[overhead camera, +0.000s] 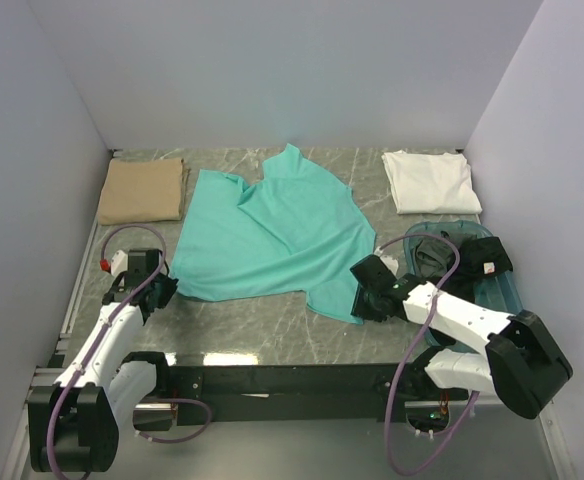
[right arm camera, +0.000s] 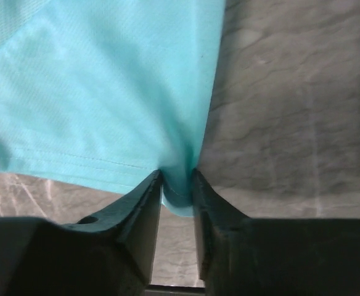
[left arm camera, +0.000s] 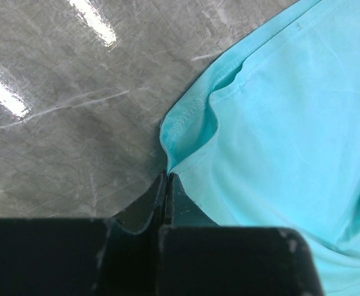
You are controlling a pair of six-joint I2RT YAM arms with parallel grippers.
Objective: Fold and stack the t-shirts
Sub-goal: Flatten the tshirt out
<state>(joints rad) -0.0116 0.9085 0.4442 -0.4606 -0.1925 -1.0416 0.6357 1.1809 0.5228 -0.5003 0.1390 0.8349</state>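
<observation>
A teal t-shirt (overhead camera: 272,235) lies spread and rumpled on the marble table (overhead camera: 272,335). My left gripper (overhead camera: 165,287) is at its near left corner. In the left wrist view the gripper (left arm camera: 167,174) is shut on the hem of the teal cloth (left arm camera: 291,123). My right gripper (overhead camera: 360,295) is at the near right corner. In the right wrist view its jaws (right arm camera: 177,176) pinch a fold of the teal hem (right arm camera: 106,92). A folded tan t-shirt (overhead camera: 142,190) lies at the back left. A folded white t-shirt (overhead camera: 430,180) lies at the back right.
A blue-green plastic tub (overhead camera: 450,226) stands at the right, behind my right arm, with dark grey cloth (overhead camera: 434,250) inside. Grey walls close in the table on three sides. A black rail runs along the near edge.
</observation>
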